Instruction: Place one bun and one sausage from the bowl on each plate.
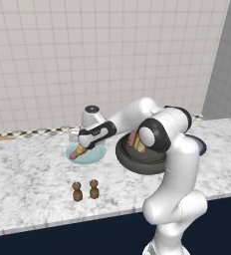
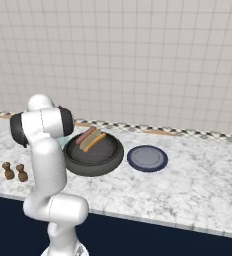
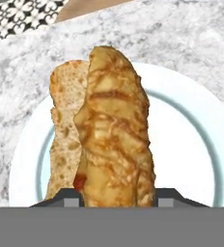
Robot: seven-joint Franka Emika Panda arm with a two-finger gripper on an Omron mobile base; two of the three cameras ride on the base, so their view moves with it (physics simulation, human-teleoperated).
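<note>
My gripper (image 1: 80, 147) hangs low over the pale teal plate (image 1: 95, 155), shut on a golden-yellow bun (image 3: 116, 130). The bun stands between the fingertips (image 3: 68, 196) in the hand view. Its paler speckled cut side shows there too; from the left base a sausage on the teal plate shows as a pinkish rod (image 1: 73, 155). The dark bowl (image 2: 106, 161) sits to the right and holds another sausage (image 2: 86, 134) and another bun (image 2: 95, 141). The navy plate (image 2: 147, 158) lies bare, right of the bowl.
Two brown wooden shakers (image 1: 77, 191) (image 1: 93, 189) stand near the counter's front edge, in front of the teal plate. The tiled wall with a patterned strip (image 2: 188, 133) closes the back. My own arm (image 1: 167, 149) covers part of the bowl (image 1: 137, 164).
</note>
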